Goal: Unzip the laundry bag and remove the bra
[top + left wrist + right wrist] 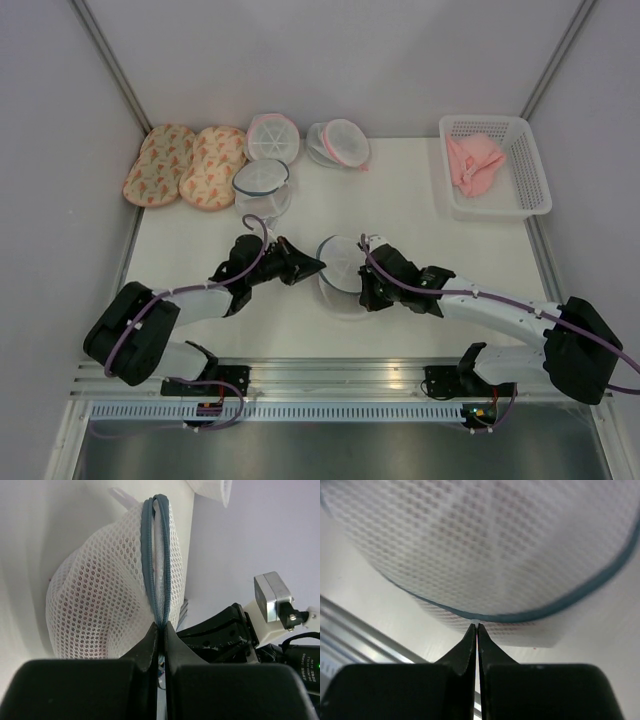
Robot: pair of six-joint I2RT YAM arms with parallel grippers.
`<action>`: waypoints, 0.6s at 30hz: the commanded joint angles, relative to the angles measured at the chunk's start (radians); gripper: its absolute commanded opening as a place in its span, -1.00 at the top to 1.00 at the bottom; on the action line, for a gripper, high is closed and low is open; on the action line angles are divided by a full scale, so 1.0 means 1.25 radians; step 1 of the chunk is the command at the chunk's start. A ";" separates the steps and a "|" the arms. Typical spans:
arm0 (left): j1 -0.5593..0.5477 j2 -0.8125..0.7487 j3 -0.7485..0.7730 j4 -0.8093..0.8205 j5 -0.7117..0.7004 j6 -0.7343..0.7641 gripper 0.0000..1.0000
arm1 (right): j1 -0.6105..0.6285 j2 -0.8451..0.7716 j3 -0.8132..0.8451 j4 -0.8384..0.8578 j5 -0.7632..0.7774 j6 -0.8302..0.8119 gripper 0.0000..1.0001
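Observation:
The laundry bag (340, 266), white mesh with a blue-grey rim, stands on edge at the table's middle between both grippers. My left gripper (314, 266) is shut on the bag's blue-grey zipper rim (160, 580); in the left wrist view the gripper (161, 626) pinches the rim's lower end. My right gripper (364, 285) is on the bag's other side. In the right wrist view it (477, 626) is shut at the rim (485, 617). The bra is hidden; only a faint dark red tint (92, 640) shows through the mesh.
At the back left lie two peach patterned pads (185, 165), two pink-rimmed mesh bags (272, 138) (338, 142) and another blue-rimmed mesh bag (262, 182). A white basket (540, 200) at the back right holds a pale pink cloth (474, 165).

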 commanded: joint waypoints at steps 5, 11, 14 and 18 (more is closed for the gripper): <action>0.061 0.011 0.121 -0.185 0.139 0.268 0.95 | -0.002 -0.021 0.045 -0.180 0.298 0.027 0.99; 0.065 0.152 0.328 -0.342 0.321 0.494 0.95 | -0.002 0.023 0.075 -0.187 0.348 0.020 0.99; 0.072 0.200 0.406 -0.385 0.329 0.539 0.16 | -0.002 -0.002 0.071 -0.161 0.320 0.016 0.99; 0.086 0.165 0.434 -0.459 0.141 0.545 -0.37 | -0.002 -0.051 0.066 -0.133 0.281 0.004 0.99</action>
